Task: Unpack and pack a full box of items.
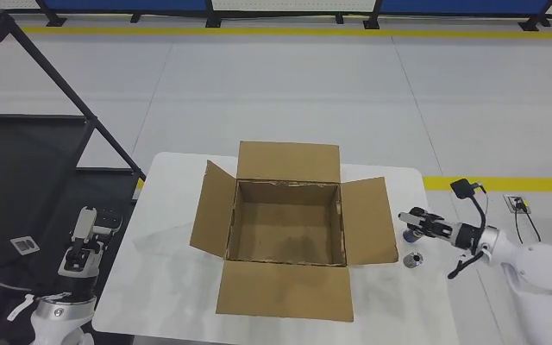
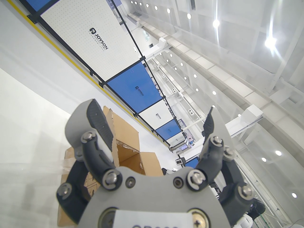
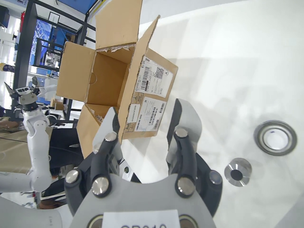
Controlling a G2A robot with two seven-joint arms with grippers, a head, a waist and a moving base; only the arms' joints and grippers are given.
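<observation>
1. Lower left of the top view, the left gripper sits off the left edge of the white table. Its wrist view shows the fingers spread wide with nothing between them, aimed up towards the ceiling.
2. Middle of the frame, the cardboard box stands on the table with all four flaps folded outward and its brown floor showing.
3. Right of centre, the right gripper sits over the table just beside the box's right flap, pointed at the box. Its own fingers are parted and hold nothing.
4. Close by that gripper, a blue can and a smaller metal bushing lie on the tabletop outside the box, near each other but apart.
5. Along the top edge, a yellow floor line runs across the pale floor.
</observation>
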